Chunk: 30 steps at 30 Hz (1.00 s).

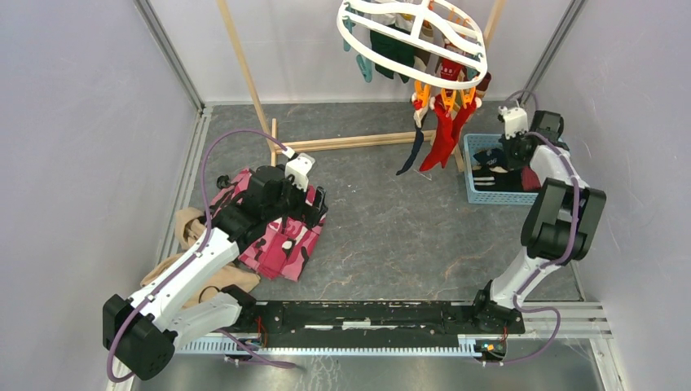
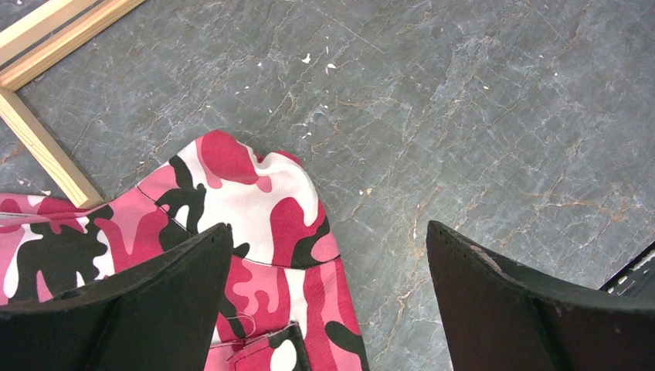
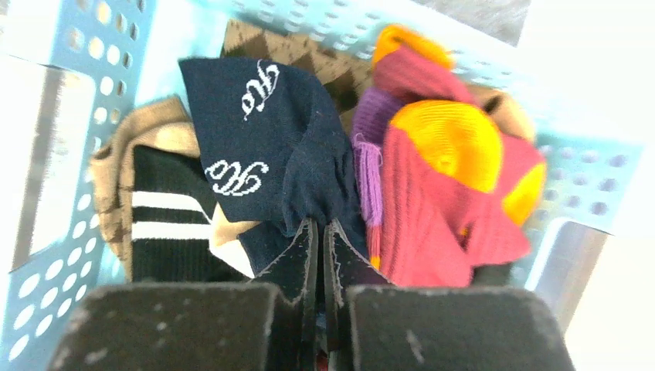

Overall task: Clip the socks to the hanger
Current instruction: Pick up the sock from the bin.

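- Pinching a fold of the navy sock (image 3: 263,139), the right claw (image 3: 317,232) has its fingers pressed together inside the blue basket (image 3: 85,85). The fabric bunches directly at the fingertips.
- In the right wrist view, a black sock (image 3: 166,224) with white stripes lies left of this claw. A red-and-yellow sock (image 3: 448,178) lies to its right. Both are loose in the basket.
- The hanger (image 1: 461,82) hangs above the right claw and further out from the arm bases, well apart from it.
- Done: several socks are clipped to the hanger. They include a red pair (image 1: 444,134), a dark sock (image 1: 411,151) and green ones (image 1: 391,49) further back.
- Left to do: the basket holds several unclipped socks. The pinched sock must be lifted out and carried to a clip, then the remaining socks in turn.
- The left claw (image 2: 328,228) is spread wide and holds nothing. It hovers over the desk (image 2: 502,116), with the pink camouflage cloth (image 2: 255,193) beneath its left finger.
- Assessment: the task is partly complete, at the pick-up step for one more sock.
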Tool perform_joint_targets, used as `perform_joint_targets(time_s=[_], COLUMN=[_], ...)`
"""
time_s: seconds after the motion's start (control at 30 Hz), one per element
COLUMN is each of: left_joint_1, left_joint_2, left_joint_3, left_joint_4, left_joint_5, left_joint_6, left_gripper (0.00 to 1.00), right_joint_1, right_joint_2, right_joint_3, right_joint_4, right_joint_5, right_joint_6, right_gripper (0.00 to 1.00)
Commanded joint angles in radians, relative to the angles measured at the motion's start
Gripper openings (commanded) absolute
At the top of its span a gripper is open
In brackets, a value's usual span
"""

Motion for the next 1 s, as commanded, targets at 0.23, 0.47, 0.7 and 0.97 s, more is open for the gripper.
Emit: perform_joint_targets(time_s=[0.23, 0.47, 0.7, 0.97], left_joint_1=[0.005, 0.005, 0.005, 0.005], left_joint_2=[-0.005, -0.007, -0.007, -0.004], left_joint_3=[0.008, 0.009, 0.008, 0.008], left_joint_4=[0.033, 0.033, 0.033, 0.033], left_joint_5=[0.036, 0.044, 0.044, 0.049], left_joint_6=[-0.023, -0.025, -0.025, -0.025], left_gripper=[1.0, 1.0, 1.0, 1.0], right_joint_1=[-0.087, -0.092, -0.092, -0.107], right_joint_2=[-0.253, -0.145, -0.086, -0.228], right_joint_3=[0.008, 0.024, 0.013, -0.055], right_joint_4=[0.007, -0.014, 0.052, 0.133], right_joint_5=[-0.257, -0.233, -0.094, -0.334], right_joint_6=[0.04, 0.044, 0.057, 0.118], right_gripper=[0.0, 0.04, 0.0, 0.0])
